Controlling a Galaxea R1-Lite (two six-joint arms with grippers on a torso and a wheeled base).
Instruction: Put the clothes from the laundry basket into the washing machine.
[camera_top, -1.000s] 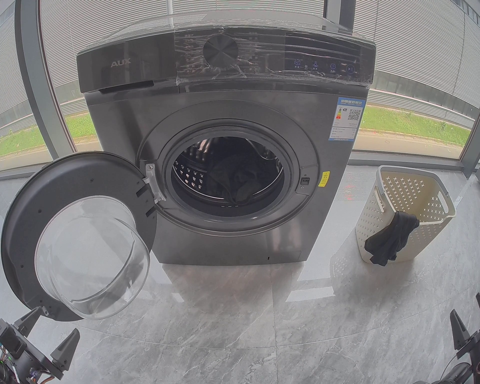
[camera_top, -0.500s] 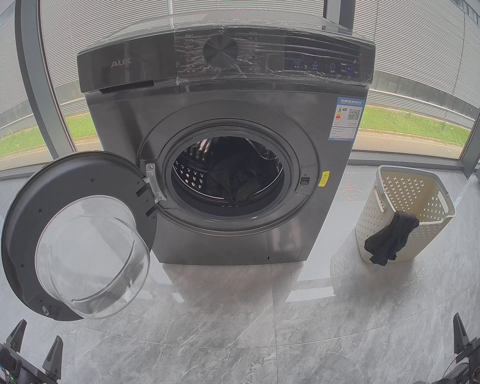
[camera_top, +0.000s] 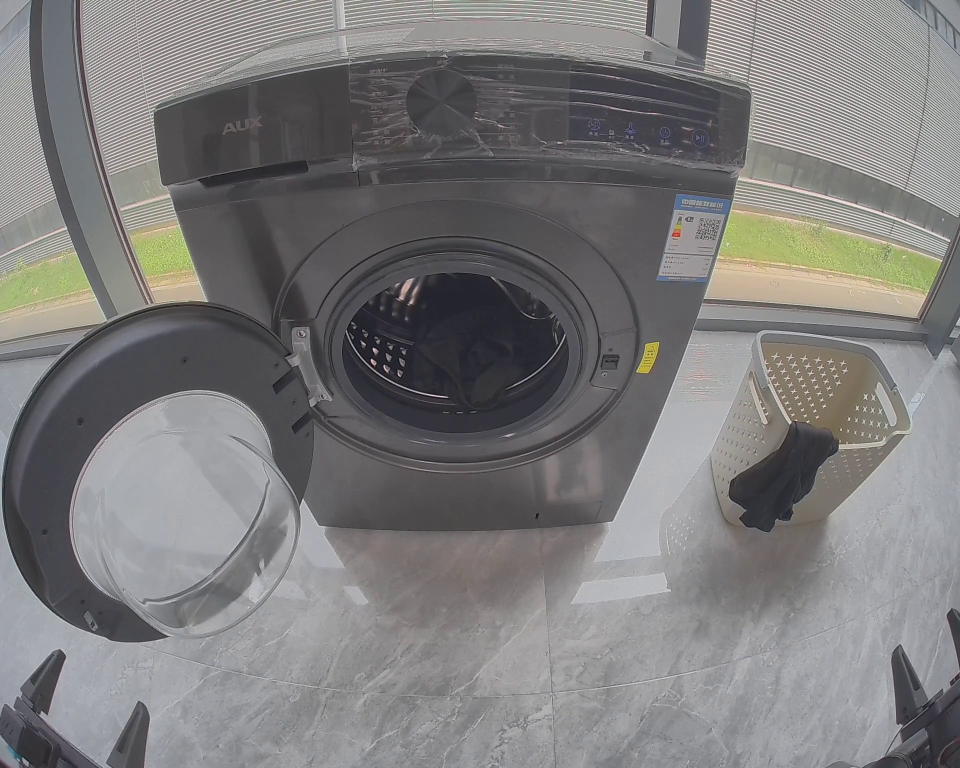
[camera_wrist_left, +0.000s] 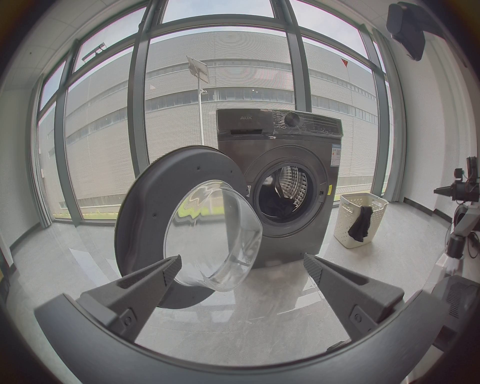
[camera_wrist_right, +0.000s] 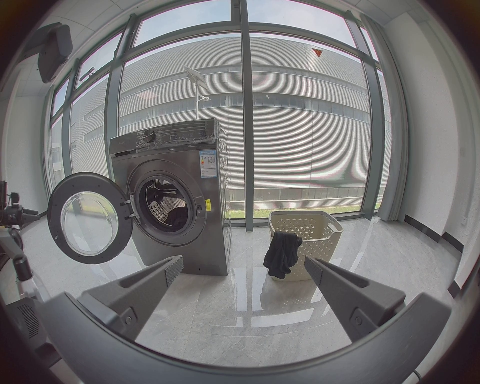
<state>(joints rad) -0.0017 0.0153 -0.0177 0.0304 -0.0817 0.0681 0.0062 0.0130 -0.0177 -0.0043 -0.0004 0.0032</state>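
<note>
Grey marble floor (camera_top: 500, 640), left gripper (camera_top: 97, 682) about as high as a second ago.

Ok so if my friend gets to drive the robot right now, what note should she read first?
Left gripper: jaws open, empty, held low in front of the open door.
Right gripper: jaws open, empty, held low, facing the laundry basket.
Washing machine: door swung wide to the robot's left; dark clothes lie in the drum.
The basket stands to the machine's right, with a black garment hanging over its near rim.
Done: some clothes are in.
Left: grab the black garment and put it in the drum. Check the basket's bottom too; it is hard to see.
</note>
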